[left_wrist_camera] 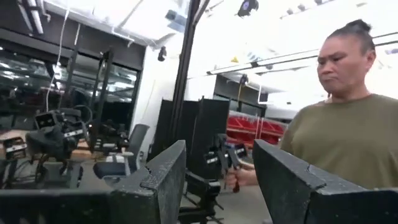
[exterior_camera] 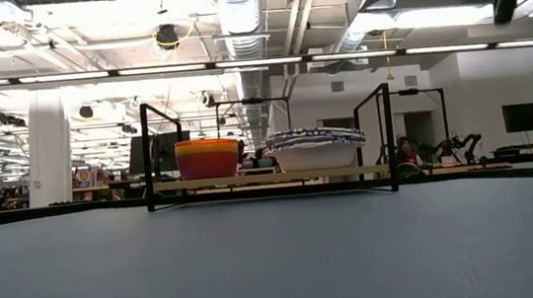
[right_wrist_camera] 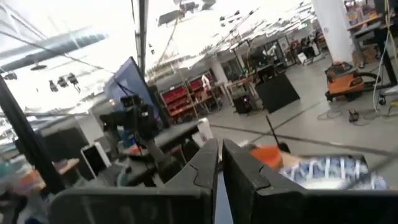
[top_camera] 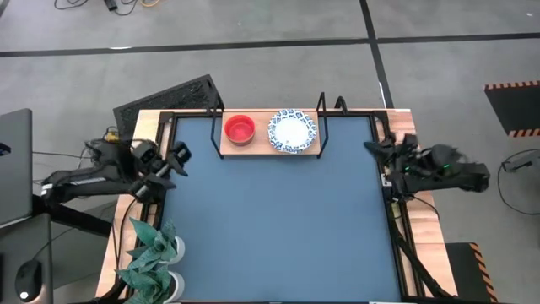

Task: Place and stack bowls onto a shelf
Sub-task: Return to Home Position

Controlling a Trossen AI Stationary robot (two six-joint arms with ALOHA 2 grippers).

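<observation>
Both grippers hang empty at the table's [top_camera: 278, 221] sides: left gripper [top_camera: 180, 158] fingers part open, right gripper [top_camera: 377, 149] nearly closed. On the shelf [top_camera: 260, 145] at the far edge sit a red-topped bowl stack [top_camera: 240, 129] and a patterned white stack [top_camera: 292, 131]; stacking looks finished, only homing remains.

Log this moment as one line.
shelf: red bowl beside patterned bowls | left gripper: left side, open | right gripper: right side, shut
</observation>
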